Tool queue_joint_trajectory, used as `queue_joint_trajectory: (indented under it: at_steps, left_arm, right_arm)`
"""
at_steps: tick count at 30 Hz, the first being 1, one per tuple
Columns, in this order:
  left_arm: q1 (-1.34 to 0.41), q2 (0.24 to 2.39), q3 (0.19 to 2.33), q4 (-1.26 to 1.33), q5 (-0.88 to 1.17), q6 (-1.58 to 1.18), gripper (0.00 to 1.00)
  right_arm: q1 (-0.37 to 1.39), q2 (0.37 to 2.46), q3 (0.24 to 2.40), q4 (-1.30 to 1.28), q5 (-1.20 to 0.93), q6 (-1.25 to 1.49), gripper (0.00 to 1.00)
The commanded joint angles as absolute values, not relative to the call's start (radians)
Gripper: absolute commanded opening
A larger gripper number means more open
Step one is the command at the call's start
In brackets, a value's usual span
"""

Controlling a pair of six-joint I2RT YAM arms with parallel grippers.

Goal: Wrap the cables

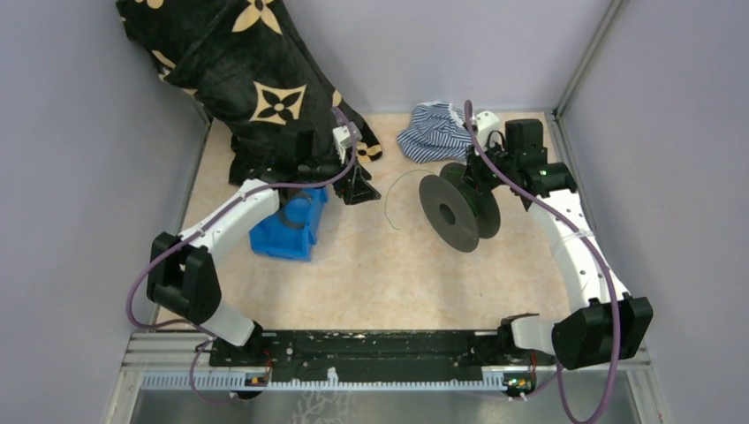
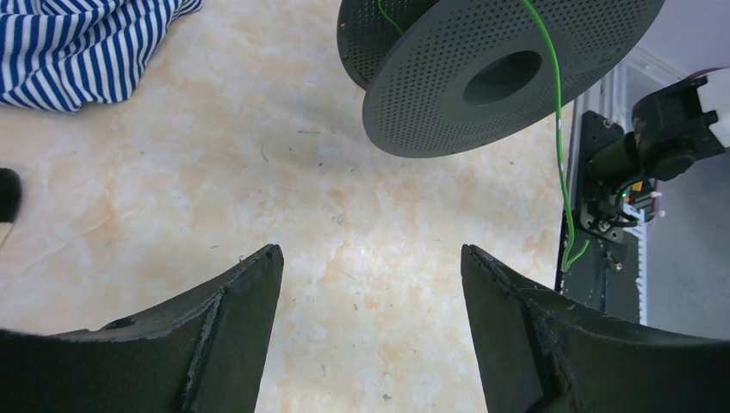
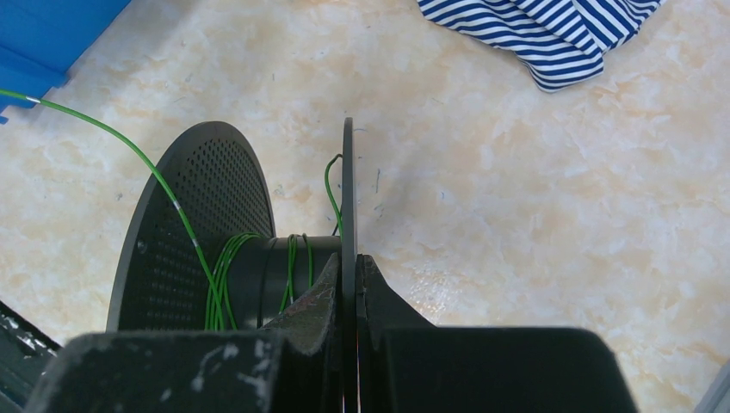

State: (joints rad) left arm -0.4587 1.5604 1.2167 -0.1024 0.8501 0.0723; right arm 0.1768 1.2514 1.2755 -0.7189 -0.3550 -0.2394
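Observation:
The cable [image 1: 392,200] is a thin green wire. A few turns lie on the hub of a black perforated spool [image 1: 459,212], and a loose end arcs out to the left above the table. My right gripper [image 3: 349,262] is shut on the spool's thin outer flange [image 3: 348,172], holding the spool on edge, with the wound cable [image 3: 219,275] beside the fingers. My left gripper [image 2: 370,254] hangs open over bare tabletop with nothing between its fingers. It faces the spool [image 2: 482,77], and the cable [image 2: 555,112] crosses the spool's face. From above, the left gripper [image 1: 358,188] is left of the loose end.
A blue bin [image 1: 291,225] sits under the left arm. A striped cloth [image 1: 435,131] lies at the back centre, and a black patterned cloth [image 1: 256,79] drapes over the back left corner. Grey walls close in the table on three sides.

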Motion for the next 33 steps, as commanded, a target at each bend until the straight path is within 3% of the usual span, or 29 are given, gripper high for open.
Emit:
queue_joint_trajectory:
  at_steps: [1, 11, 21, 29, 33]
  left_arm:
    - [-0.463, 1.504, 1.286, -0.226, 0.821, 0.187, 0.80]
    - [-0.466, 1.469, 1.291, -0.312, 1.022, 0.189, 0.77]
    - [-0.575, 1.534, 1.303, -0.235, 0.960, 0.112, 0.65]
    - [-0.587, 1.570, 1.300, -0.192, 0.946, 0.081, 0.40]
    - [-0.588, 1.575, 1.295, -0.188, 0.945, 0.092, 0.16]
  right_arm:
    - [0.186, 1.242, 1.307, -0.643, -0.359, -0.226, 0.00]
    - [0.186, 1.242, 1.314, -0.637, -0.358, -0.214, 0.00]
    - [0.185, 1.230, 1.311, -0.641, -0.366, -0.207, 0.00]
    - [0.186, 1.208, 1.304, -0.650, -0.367, -0.206, 0.00]
    - [0.186, 1.202, 1.303, -0.649, -0.362, -0.206, 0.00]
